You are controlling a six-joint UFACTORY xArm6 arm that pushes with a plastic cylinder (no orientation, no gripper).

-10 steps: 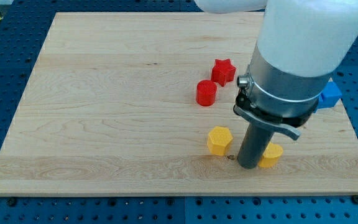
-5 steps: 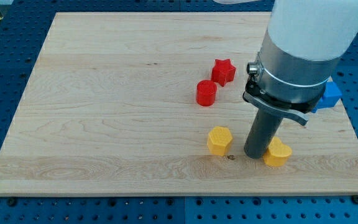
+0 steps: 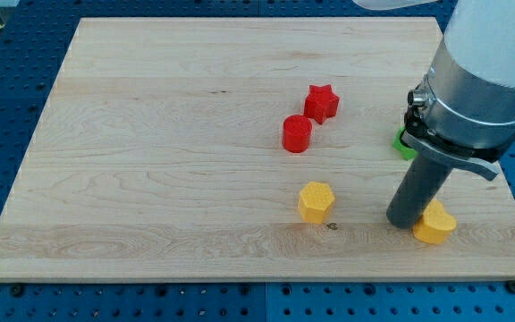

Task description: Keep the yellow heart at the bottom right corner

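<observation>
Rod's tip [image 3: 407, 223] touches yellow heart block [image 3: 435, 224] at its 9 o'clock (orientation unclear); wooden board [image 3: 150, 179] edges near at 3 and 6 o'clock.

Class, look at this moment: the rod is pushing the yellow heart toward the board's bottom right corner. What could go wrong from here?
1. The yellow heart already sits near the board's right edge; a strong push from my tip, touching its left side, could slide it off.
2. A green block is mostly hidden behind the arm, which might knock it unnoticed.
</observation>
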